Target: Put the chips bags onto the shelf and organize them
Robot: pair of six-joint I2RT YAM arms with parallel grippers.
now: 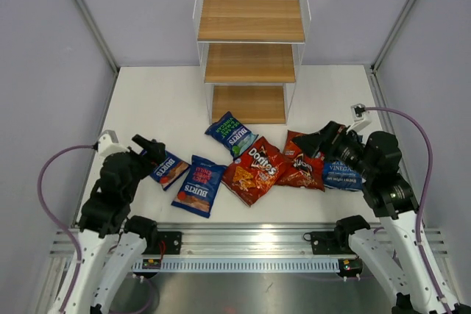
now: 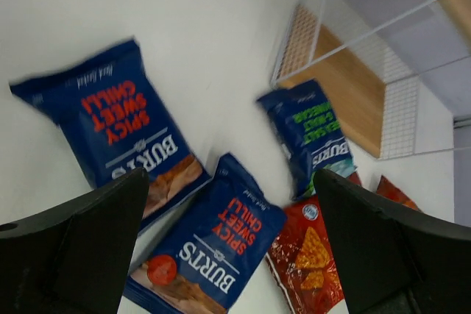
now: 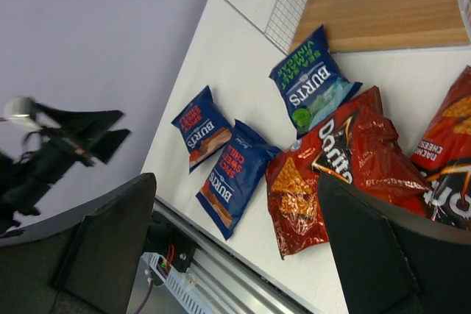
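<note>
The shelf (image 1: 250, 42) stands at the table's far middle, all three boards bare. Six chips bags lie flat in front of it: a dark blue Burts bag (image 1: 171, 170), a second (image 1: 199, 184), a third (image 1: 232, 134), two red Doritos bags (image 1: 254, 170) (image 1: 303, 161), and a blue vinegar bag (image 1: 342, 176) partly hidden under my right arm. My left gripper (image 1: 151, 148) is open and empty above the leftmost Burts bag (image 2: 118, 126). My right gripper (image 1: 316, 141) is open and empty above the right Doritos bag (image 3: 449, 159).
Grey walls close in the table on the left, right and back. A metal rail (image 1: 250, 240) with both arm bases runs along the near edge. The left arm (image 3: 66, 141) shows in the right wrist view.
</note>
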